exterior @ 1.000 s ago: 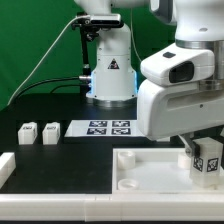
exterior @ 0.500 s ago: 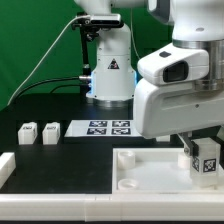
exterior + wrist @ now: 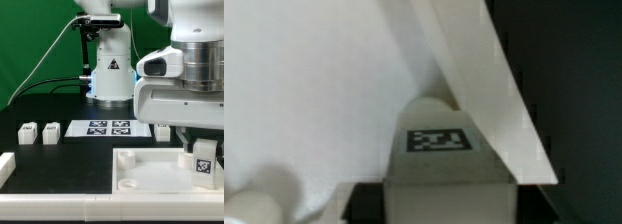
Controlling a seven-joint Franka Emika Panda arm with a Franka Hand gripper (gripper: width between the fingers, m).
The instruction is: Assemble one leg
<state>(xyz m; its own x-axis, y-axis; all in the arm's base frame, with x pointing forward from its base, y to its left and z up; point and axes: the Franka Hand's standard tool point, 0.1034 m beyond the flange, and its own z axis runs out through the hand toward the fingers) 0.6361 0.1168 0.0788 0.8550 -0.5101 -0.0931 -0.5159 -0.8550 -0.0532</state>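
My gripper (image 3: pixel 200 148) is shut on a leg (image 3: pixel 204 160), a small white block with a black-and-white tag, and holds it upright at the corner of the large white tray (image 3: pixel 150 172) on the exterior view's right. In the wrist view the leg (image 3: pixel 441 142) sits between my dark fingers (image 3: pixel 367 203), with the tray floor (image 3: pixel 313 90) and its raised rim (image 3: pixel 473 70) beyond. Whether the leg's foot sits in a socket is hidden. Two more legs (image 3: pixel 28 132) (image 3: pixel 50 131) stand on the exterior view's left, and another (image 3: pixel 162 130) stands behind the tray.
The marker board (image 3: pixel 108 127) lies flat behind the tray. The arm's white base (image 3: pixel 110 75) stands at the back with a cable running off to the exterior view's left. A white block (image 3: pixel 5 168) lies at the front edge on that side.
The hand has turned in place, uncovering the small leg beside the marker board. The held leg has stayed at the tray corner.
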